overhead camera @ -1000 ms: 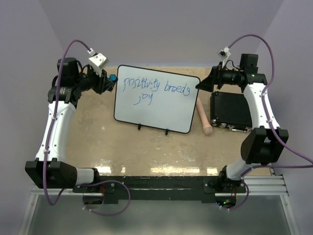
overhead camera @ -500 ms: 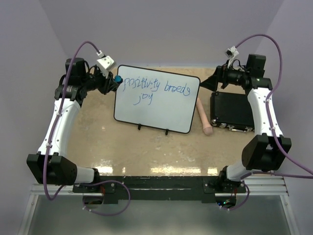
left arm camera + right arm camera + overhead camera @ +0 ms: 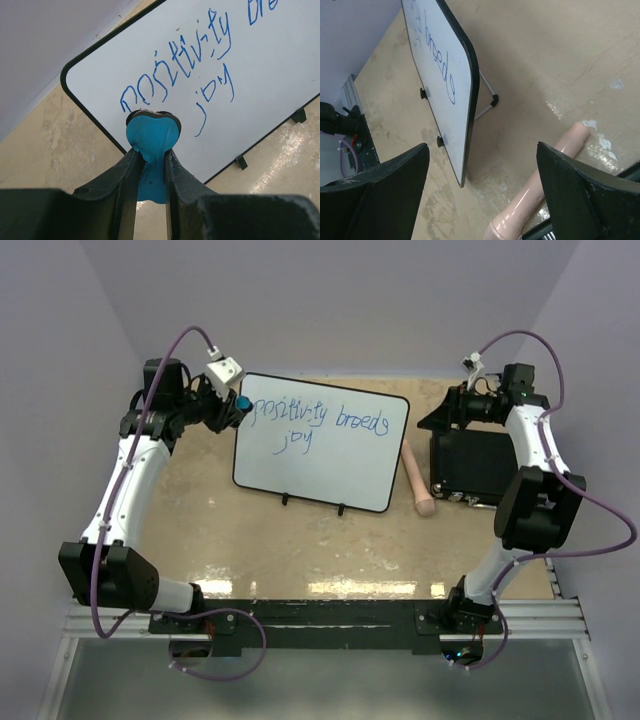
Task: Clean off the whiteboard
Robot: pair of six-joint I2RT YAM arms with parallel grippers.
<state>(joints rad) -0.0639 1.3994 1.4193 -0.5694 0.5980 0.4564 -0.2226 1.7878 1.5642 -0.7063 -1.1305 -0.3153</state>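
Just ahead of the left claw (image 3: 236, 404): whiteboard (image 3: 320, 455), upper-left corner | claw clamped on blue eraser (image 3: 152, 136), has moved in to the first letters | right claw (image 3: 430, 421), jaws wide apart, has backed away from board's right edge | blue writing (image 3: 200, 45) untouched, wiping seems about to begin

Robot lab booth: plain lavender walls (image 3: 330, 300) around tan table (image 3: 300, 545), aluminium mounting rail (image 3: 570, 618).

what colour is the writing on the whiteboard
Blue, on the whiteboard; clearest in the left wrist view.
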